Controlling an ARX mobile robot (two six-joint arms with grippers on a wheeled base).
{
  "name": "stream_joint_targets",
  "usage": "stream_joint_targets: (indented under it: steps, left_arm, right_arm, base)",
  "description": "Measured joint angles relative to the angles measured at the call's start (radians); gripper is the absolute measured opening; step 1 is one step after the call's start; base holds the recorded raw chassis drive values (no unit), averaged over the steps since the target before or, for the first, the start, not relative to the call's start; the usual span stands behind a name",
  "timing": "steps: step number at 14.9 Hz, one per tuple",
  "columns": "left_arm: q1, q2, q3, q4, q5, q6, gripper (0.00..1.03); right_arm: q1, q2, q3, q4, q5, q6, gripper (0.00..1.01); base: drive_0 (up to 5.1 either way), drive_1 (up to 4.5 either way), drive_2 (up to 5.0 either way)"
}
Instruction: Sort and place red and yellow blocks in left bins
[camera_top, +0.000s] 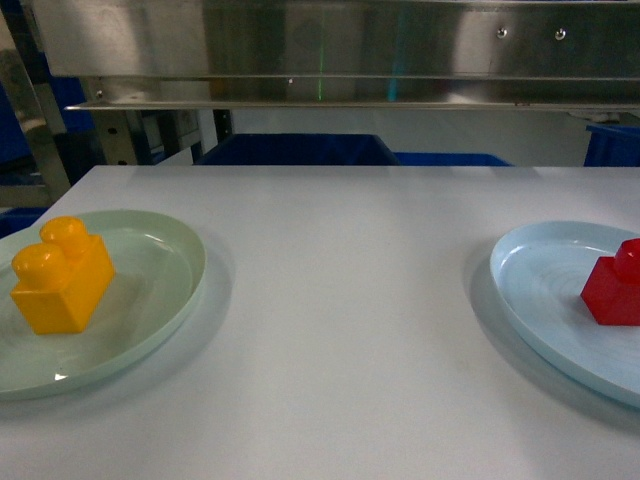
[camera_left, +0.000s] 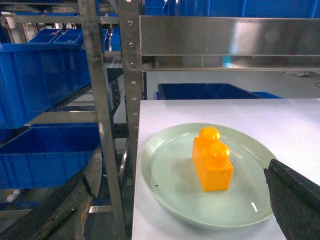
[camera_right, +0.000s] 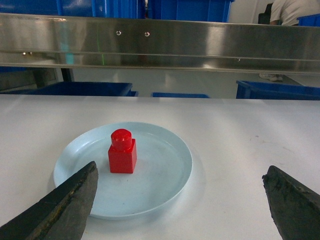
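Observation:
The orange-yellow two-stud block stands on a pale green plate at the table's left. The red block sits on a pale blue plate at the right edge. Neither gripper shows in the head view. In the left wrist view my left gripper is open, its fingers wide apart, short of the yellow block. My right gripper is open too, near the red block, which lies ahead and left. Blue bins stand on the rack left of the table.
A steel rack post rises right at the table's left edge. A steel shelf beam runs across above the table's far side. More blue tubs sit behind the table. A person is far back right.

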Motion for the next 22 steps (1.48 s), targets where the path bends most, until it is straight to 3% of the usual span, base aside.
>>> stream_joint_targets:
  steps: [13,14,17,18,19,20,22]
  left_arm:
    - [0.000,0.000,0.000,0.000,0.000,0.000,0.98]
    - [-0.056,0.148,0.108,0.015,-0.020,-0.002,0.98]
    - [-0.016,0.454,0.289,0.167,0.010,-0.026,0.98]
    - [-0.037,0.622,0.343,0.232,0.016,-0.019,0.98]
    - [-0.044,0.790,0.408,0.266,0.063,-0.012,0.98]
    - [-0.029,0.935,0.471,0.276,0.113,-0.004,0.98]
    - [0.026,1.129,0.561,0.314,0.121,-0.003,0.98]
  right_arm:
    - [0.000,0.000,0.000,0.000,0.000,0.000,0.98]
    - [0.035,0.192,0.064,0.109,-0.006,0.034,0.98]
    - [0.061,0.613,0.268,0.356,0.012,0.065,0.98]
    - [0.060,0.832,0.340,0.390,0.008,0.090,0.98]
    - [0.059,1.034,0.404,0.396,-0.005,0.121,0.98]
    - [0.059,1.170,0.457,0.403,-0.008,0.127,0.98]
    - [0.059,1.321,0.535,0.423,0.000,0.114,0.98]
  base:
    - [0.0,0.00,0.0]
    - [0.0,0.00,0.0]
    - [0.0,0.00,0.0]
    - [0.0,0.00,0.0]
    - [0.0,0.00,0.0]
    - [0.0,0.00,0.0]
    - [0.0,0.00,0.0]
